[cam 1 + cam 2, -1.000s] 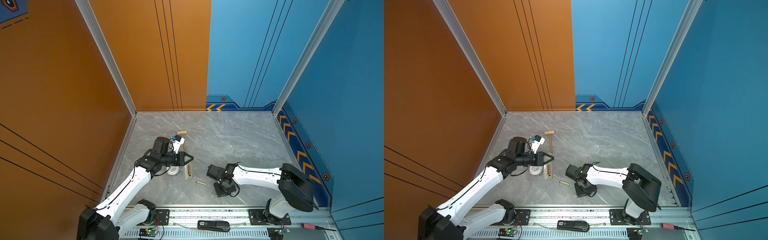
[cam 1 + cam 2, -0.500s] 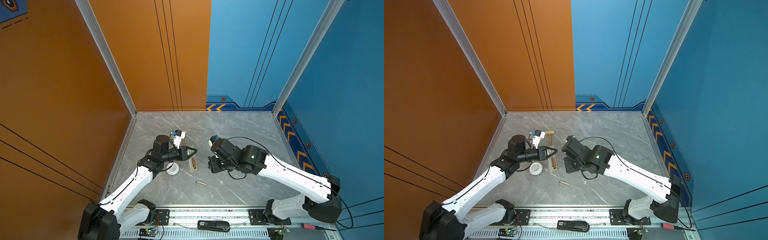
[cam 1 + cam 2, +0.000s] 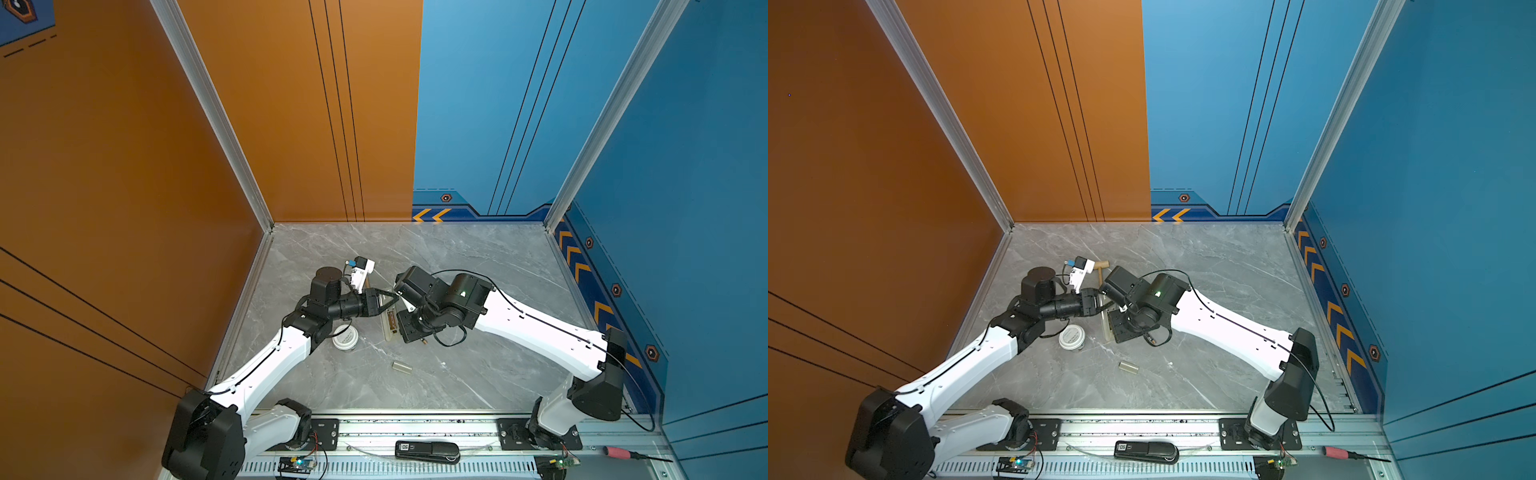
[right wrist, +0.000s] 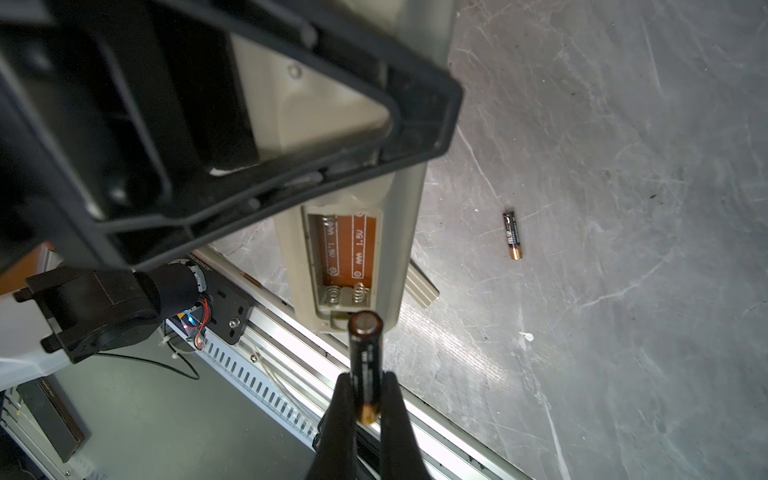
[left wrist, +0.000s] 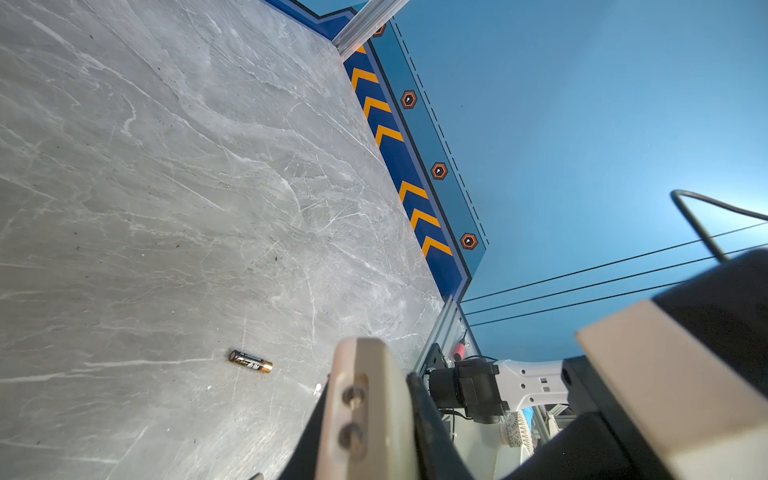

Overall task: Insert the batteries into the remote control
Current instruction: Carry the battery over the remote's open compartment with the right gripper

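Beige remote control (image 4: 401,249) clenched in left gripper (image 3: 386,300) — battery (image 4: 365,357) pinched in right gripper (image 4: 365,392), tip just off the bay (image 4: 349,249) edge

Your left arm (image 3: 270,361) and right arm (image 3: 540,332) are white shells between black joints, with thin black cables (image 3: 465,272) trailing along them. Behind your right gripper (image 4: 365,399) glows a green light (image 3: 462,293); behind your left gripper (image 3: 394,296) sits a white camera block (image 3: 362,269).

Camera layout
Both top views look steeply down from high above the remote control (image 3: 389,330); both wrist views sit close beside it and share the loose battery (image 5: 250,361).
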